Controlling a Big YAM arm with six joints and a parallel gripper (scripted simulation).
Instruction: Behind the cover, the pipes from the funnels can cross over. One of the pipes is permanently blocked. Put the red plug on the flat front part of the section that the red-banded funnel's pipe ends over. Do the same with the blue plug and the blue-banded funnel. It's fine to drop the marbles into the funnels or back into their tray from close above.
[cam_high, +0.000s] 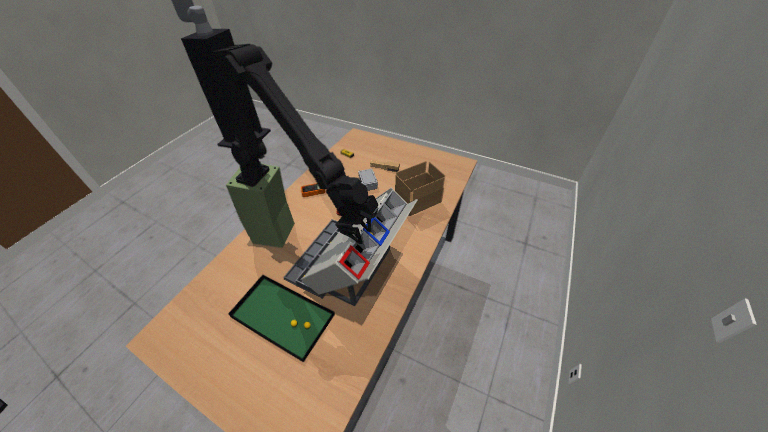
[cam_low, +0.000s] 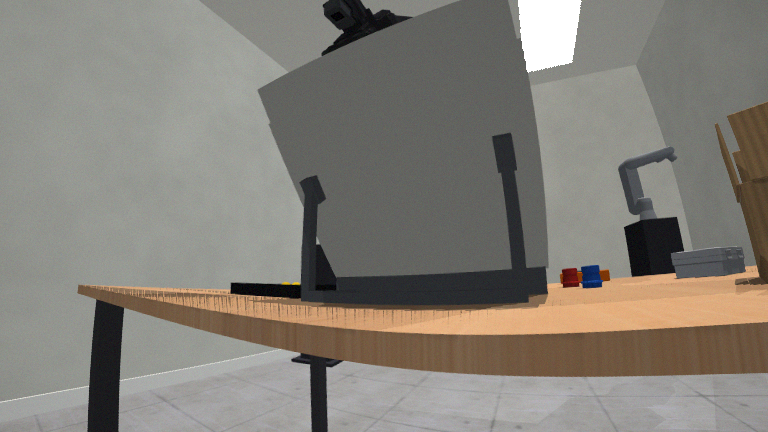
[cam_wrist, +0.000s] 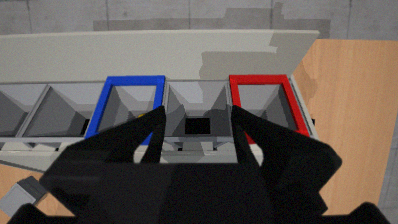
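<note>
My gripper (cam_wrist: 198, 111) (cam_high: 351, 236) is open and holds nothing. It hangs close above the row of funnels, over the plain grey funnel (cam_wrist: 197, 107) between the blue-banded funnel (cam_wrist: 135, 80) (cam_high: 384, 239) and the red-banded funnel (cam_wrist: 259, 79) (cam_high: 364, 270). That middle funnel looks empty. A small yellow speck shows in the blue-banded funnel by my left finger. The grey cover (cam_low: 408, 161) (cam_high: 327, 271) hides the pipes. The red plug (cam_low: 569, 277) and the blue plug (cam_low: 590, 275) stand on the table. Two yellow marbles (cam_high: 293, 322) (cam_high: 307, 324) lie in the green tray (cam_high: 263, 308).
A cardboard box (cam_high: 419, 185) stands at the table's far end, with a small grey case (cam_high: 367, 178) (cam_low: 706, 261) beside it. The arm's green pedestal (cam_high: 260, 209) stands left of the funnel rig. A yellow block (cam_high: 346, 153) and an olive bar (cam_high: 384, 166) lie at the back.
</note>
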